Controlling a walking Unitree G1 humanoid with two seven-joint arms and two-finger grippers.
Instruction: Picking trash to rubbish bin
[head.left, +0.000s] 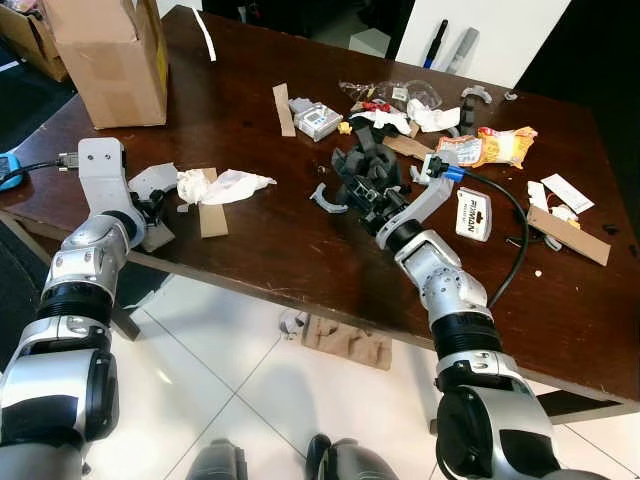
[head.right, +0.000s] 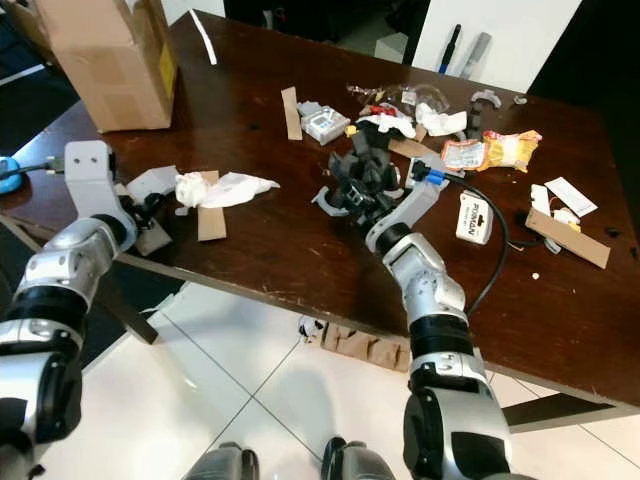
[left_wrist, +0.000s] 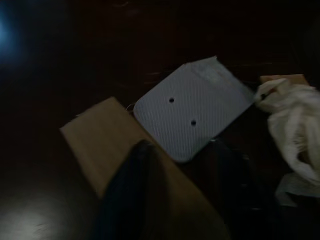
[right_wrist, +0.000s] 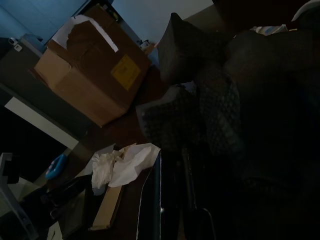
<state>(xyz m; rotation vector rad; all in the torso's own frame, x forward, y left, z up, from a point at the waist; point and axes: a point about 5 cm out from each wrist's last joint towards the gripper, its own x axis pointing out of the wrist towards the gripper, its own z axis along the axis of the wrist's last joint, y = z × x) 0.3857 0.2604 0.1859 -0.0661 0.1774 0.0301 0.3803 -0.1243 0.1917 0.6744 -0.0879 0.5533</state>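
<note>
Right gripper (head.left: 368, 196) reaching over the middle of the dark wooden table (head.left: 260, 250), fingers holding a black object up off the tabletop. Left gripper (head.left: 152, 208) at the table's near left edge, fingers apart in the wrist view, one finger (left_wrist: 132, 195) lying over a brown cardboard piece (left_wrist: 100, 145), just short of a grey plastic plate (left_wrist: 192, 107) with two holes. Crumpled white paper (head.left: 222, 185) just beside that plate, resting across a cardboard strip (head.left: 212, 215). Open tabletop between the two grippers, and along the near edge between them. Further out: one large cardboard box (head.left: 110, 55) at the far left corner; one more cardboard strip (head.left: 284, 110) standing apart near a small grey device (head.left: 314, 120); one orange snack wrapper (head.left: 495, 146) and one white packet (head.left: 473, 215) right of the black object; a flat cardboard piece (head.left: 568, 236) near the right edge. Loose wrappers and white scraps (head.left: 400, 105) crowded at the far side. One torn cardboard piece (head.left: 345, 342) on the tiled floor (head.left: 230, 400) under the near edge.
</note>
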